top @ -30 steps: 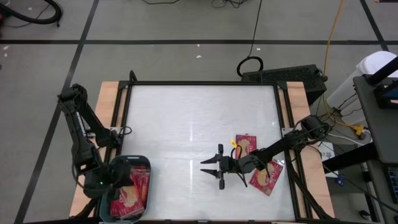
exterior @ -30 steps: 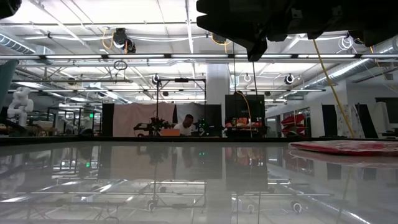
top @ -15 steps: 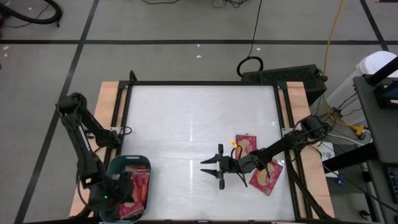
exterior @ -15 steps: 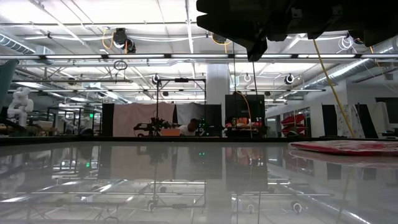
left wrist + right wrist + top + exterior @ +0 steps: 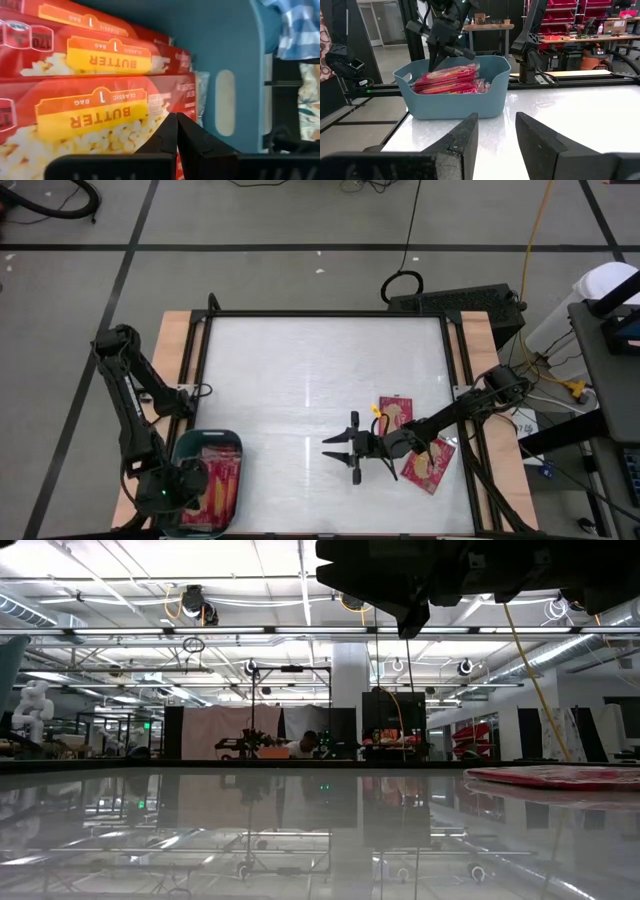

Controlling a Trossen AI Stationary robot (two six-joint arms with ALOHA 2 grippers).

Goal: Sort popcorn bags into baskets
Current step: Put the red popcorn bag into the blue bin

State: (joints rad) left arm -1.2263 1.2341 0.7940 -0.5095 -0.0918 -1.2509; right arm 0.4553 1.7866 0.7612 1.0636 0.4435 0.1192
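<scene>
The teal basket (image 5: 228,442) stands at the table's near left corner with several red popcorn bags (image 5: 100,55) stacked flat in it. My left gripper (image 5: 176,131) is shut and points down at the top bag; in the right wrist view my left arm (image 5: 445,25) hangs just above the pile (image 5: 447,80). My right gripper (image 5: 340,450) stands open and level near the table's middle, with nothing between its fingers (image 5: 465,135). Two more bags lie flat at the right: one (image 5: 395,412) beside my right arm, one (image 5: 430,463) partly under it.
The glossy white table top (image 5: 300,370) lies between the basket and the two loose bags. A dark frame rail (image 5: 200,350) runs along the table's edges. In the low view one bag (image 5: 560,776) shows at the right, and a person sits far off in the room.
My left gripper has gone toward the table's near edge over the basket, sunk a little and tipped further downward, staying shut. My right arm and the loose bags have kept still.
</scene>
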